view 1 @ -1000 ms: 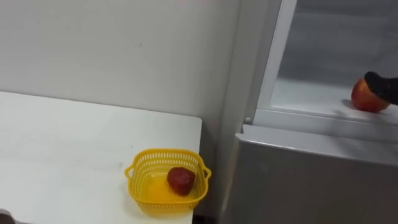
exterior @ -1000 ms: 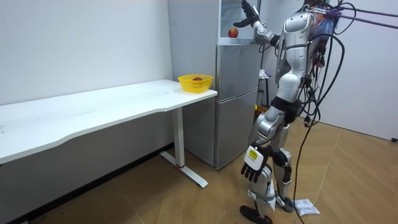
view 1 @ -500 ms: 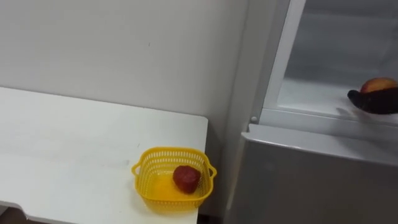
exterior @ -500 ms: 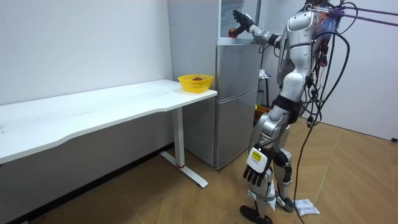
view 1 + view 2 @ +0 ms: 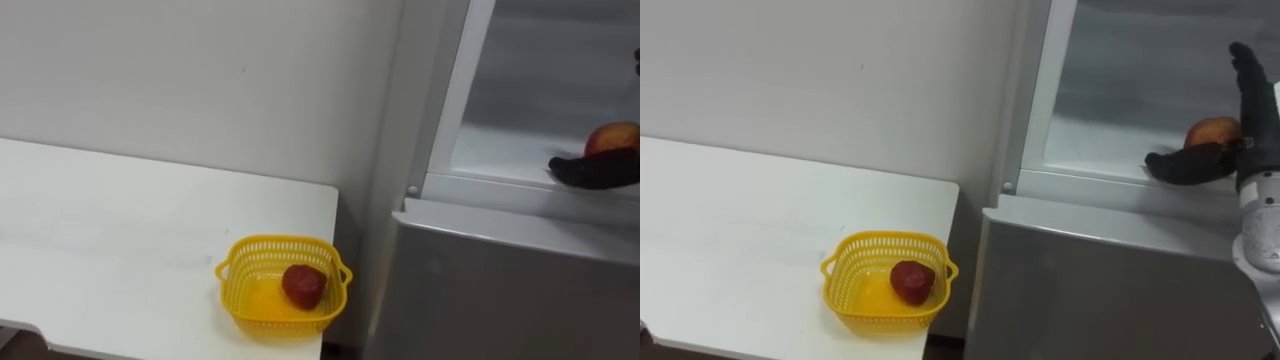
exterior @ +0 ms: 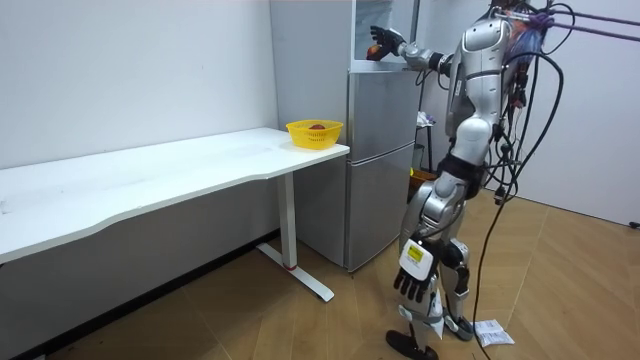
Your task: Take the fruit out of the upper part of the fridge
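At the open upper fridge [image 5: 1130, 70] beside the worktop [image 5: 740, 230], we find the fruit [image 5: 1212, 131] near the shelf's [image 5: 1090, 150] front edge, the right robot hand [image 5: 1246, 150] spread wide about it, unclosed, and judge grasping the step in hand: next, close firmly, then lift clear.

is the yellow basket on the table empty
No, a dark red fruit lies inside the yellow basket on the white table.

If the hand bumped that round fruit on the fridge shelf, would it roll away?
Likely: the fruit looks round and rests loose on the smooth fridge shelf, so a nudge may roll it. Its skin looks smooth and firm, so it might slip from the right hand unless cupped.
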`<state>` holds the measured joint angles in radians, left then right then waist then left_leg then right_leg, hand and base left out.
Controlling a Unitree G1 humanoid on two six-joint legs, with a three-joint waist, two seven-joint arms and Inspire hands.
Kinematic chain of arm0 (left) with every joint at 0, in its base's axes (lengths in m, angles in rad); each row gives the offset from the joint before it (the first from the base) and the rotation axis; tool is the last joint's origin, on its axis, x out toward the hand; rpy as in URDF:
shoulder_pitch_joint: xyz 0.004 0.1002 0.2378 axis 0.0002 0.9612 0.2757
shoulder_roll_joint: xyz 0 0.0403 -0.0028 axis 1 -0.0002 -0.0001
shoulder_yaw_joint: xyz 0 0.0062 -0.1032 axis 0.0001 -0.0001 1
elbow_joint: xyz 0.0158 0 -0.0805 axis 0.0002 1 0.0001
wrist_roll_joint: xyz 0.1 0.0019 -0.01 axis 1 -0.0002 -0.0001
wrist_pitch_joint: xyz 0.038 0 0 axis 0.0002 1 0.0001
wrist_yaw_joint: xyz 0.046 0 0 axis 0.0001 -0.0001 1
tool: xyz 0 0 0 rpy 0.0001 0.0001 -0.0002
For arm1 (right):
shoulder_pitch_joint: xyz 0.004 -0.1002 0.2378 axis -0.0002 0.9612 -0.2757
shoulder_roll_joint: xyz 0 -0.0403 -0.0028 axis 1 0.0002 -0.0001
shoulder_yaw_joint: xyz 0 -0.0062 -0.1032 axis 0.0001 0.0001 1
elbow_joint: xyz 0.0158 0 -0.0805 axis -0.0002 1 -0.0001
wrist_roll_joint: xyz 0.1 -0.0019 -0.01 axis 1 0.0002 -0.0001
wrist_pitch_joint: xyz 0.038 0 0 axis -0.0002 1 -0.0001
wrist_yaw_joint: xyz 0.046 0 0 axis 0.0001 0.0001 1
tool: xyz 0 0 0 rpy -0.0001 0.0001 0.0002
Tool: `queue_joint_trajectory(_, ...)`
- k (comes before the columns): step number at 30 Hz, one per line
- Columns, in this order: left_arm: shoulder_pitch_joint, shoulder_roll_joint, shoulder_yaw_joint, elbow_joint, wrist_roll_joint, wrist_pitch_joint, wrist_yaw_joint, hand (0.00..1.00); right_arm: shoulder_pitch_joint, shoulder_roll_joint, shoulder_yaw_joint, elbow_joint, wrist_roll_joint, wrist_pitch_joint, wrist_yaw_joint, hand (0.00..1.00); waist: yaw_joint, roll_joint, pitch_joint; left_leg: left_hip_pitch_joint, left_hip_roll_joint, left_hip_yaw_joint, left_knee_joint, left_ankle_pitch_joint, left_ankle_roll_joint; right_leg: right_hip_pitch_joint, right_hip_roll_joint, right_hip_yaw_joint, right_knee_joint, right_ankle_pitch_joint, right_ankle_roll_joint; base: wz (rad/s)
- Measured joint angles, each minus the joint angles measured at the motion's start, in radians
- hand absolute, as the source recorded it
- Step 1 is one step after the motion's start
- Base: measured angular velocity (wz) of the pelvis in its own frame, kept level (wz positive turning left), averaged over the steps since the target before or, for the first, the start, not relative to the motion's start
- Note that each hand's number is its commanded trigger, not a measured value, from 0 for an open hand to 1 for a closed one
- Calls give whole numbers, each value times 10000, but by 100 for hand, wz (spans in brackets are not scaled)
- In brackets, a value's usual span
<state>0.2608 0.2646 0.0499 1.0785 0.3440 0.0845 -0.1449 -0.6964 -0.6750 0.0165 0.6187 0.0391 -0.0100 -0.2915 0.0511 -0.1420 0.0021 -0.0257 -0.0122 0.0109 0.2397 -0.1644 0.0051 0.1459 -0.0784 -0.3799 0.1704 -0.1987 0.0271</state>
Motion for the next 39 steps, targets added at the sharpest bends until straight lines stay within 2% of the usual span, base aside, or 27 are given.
queue_joint_trajectory(5, 3, 32, -155, -117, 17, 0, -170, 0, -1, -2, 1, 373, -6, -148, 130, 0, 7, -17, -8, -1, -14, -124, 63, -1, 0, 23, 2, -56, 3, 0, 0, 4)
queue_joint_trajectory(8, -5, 80, -349, -267, -53, -13, -202, 0, 0, -13, 125, 378, -3, -159, 229, 0, 0, 34, 14, 3, -14, -125, 137, -4, 1, 106, 12, -51, 5, 0, 0, 5)
queue_joint_trajectory(15, -2, 209, -621, -276, -138, -20, -214, 0, 0, -42, 416, 378, -9, -213, 416, 0, -23, 99, -40, -9, -3, -136, 201, 0, -3, 96, 26, -25, 28, 6, -10, 0)
queue_joint_trajectory(18, 19, 258, -620, -289, -224, -19, -246, 0, 0, -44, 416, 379, -4, -213, 441, 0, -72, 91, -101, -79, -4, -142, 203, 1, -4, -13, 26, -18, 28, 2, -11, 0)
queue_joint_trajectory(24, 29, 276, -621, -290, -282, -16, -245, 0, 0, -171, 433, 576, 19, -215, 450, 0, -86, 38, -128, -160, -5, -141, 278, 20, 9, -46, 35, 55, 34, 4, -14, 0)
queue_joint_trajectory(32, -22, 279, -620, -292, -283, 16, -246, 0, 0, -172, 433, 827, 31, -199, 445, 0, -52, -66, -70, -174, -12, -133, 312, 20, 9, -62, 57, 207, -4, -7, -30, 0)
queue_joint_trajectory(39, -27, 285, -622, -292, -288, 44, -235, 0, -3, -230, 431, 895, 33, -188, 420, 0, -16, -122, -65, -226, -11, -134, 328, 20, 9, -103, 65, 216, -15, -9, -33, 0)
